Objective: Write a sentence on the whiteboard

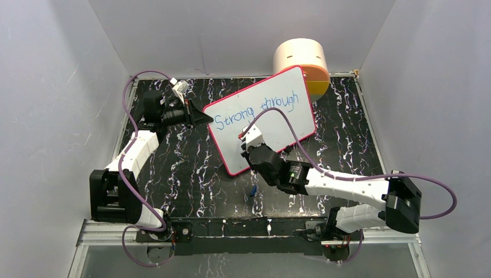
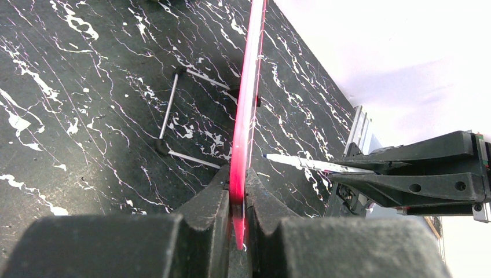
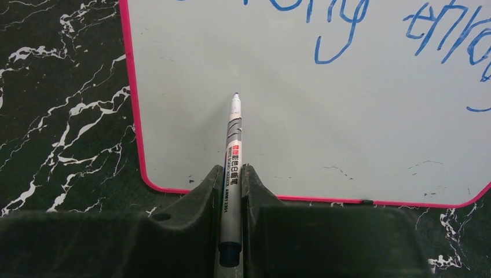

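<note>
My left pincer (image 2: 238,197) pinched the pink-framed rectangular whiteboard (image 1: 272,132), tilted up on the black marbled desk (image 1: 191,168); my right pincer (image 3: 231,191) pinched a grey marker (image 3: 233,153) below the blue handwritten sentence (image 1: 257,110); a cream-and-orange drum (image 1: 301,58) stood behind, contents hidden.

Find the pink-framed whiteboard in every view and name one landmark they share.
Top external: the large white whiteboard with a thin pink-red frame stands at centre, left edge in the left tool.
Left wrist: edge-on, a pink strip rising from between the fingers.
Right wrist: its face fills the upper picture, behind the white marker pen.
Shared landmark: the black, white-veined tabletop.
</note>
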You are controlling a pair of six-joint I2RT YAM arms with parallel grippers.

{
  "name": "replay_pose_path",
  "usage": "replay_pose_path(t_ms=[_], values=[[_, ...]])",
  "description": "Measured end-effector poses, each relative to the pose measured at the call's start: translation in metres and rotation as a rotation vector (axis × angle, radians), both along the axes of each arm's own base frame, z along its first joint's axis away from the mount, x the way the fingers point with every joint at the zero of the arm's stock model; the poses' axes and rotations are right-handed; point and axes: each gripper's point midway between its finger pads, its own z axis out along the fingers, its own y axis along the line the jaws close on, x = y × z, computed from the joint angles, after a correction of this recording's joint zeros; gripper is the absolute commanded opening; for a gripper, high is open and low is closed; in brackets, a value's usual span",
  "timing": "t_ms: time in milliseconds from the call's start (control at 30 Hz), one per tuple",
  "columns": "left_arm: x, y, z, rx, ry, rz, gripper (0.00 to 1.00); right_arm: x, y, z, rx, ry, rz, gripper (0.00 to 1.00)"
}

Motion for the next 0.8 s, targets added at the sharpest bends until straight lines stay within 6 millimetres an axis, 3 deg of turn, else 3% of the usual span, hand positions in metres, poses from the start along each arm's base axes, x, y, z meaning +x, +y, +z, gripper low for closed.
replay_pose_path(t_ms=[333, 800], values=[[0.0, 0.0, 0.0, 0.001, -0.001, 0.003, 0.0, -0.003, 0.006, 0.005, 0.01, -0.005, 0.01, 0.0], [0.0, 0.0, 0.0, 0.001, 0.002, 0.004, 0.0, -0.003, 0.009, -0.014, -0.046, 0.009, 0.004, 0.0]])
